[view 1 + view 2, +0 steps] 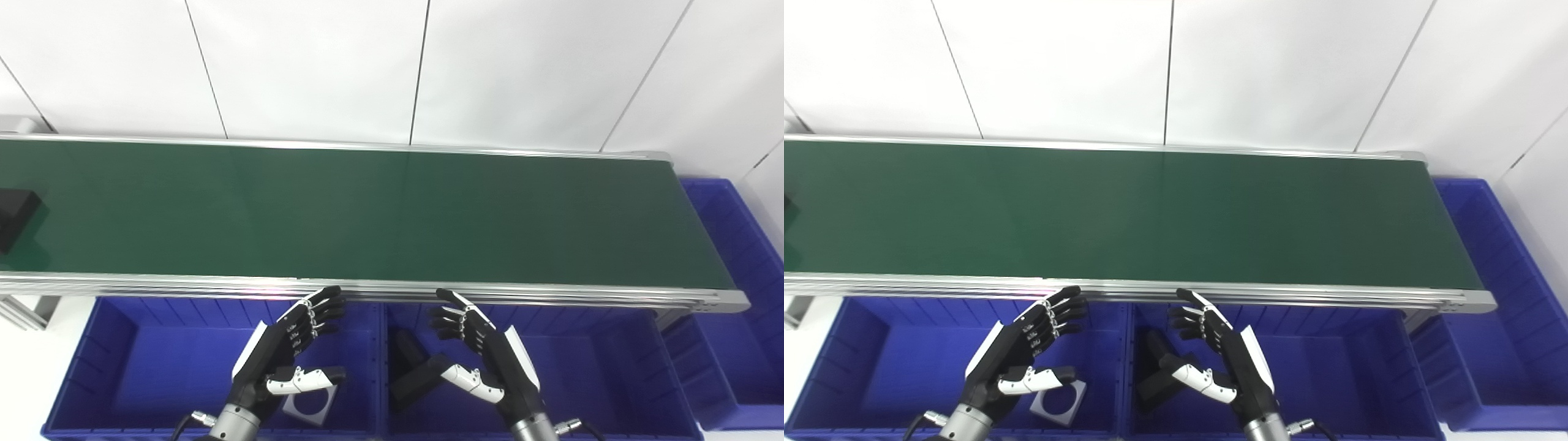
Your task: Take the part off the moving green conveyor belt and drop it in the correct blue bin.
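Nearest: L hand (285, 352) & R hand (484, 355), both spread open w/ nothing held, hover above two blue plastic bins (153, 367) just in front of the long green conveyor belt (367, 214). Black block part (15, 214) sits on belt's far-left end, well apart from both hands.

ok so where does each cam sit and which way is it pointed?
Left eye view: on the head, looking down and forward over the green conveyor belt to the white wall; left hand and right hand enter from the bottom, fingers apart, over the blue bins. A black part shows at the belt's left edge.
Right eye view: same head, set slightly rightward, same facing; the black part is almost cut off.
Shared: belt, bins, both hands, the white part in the left bin and a black part in the middle bin.
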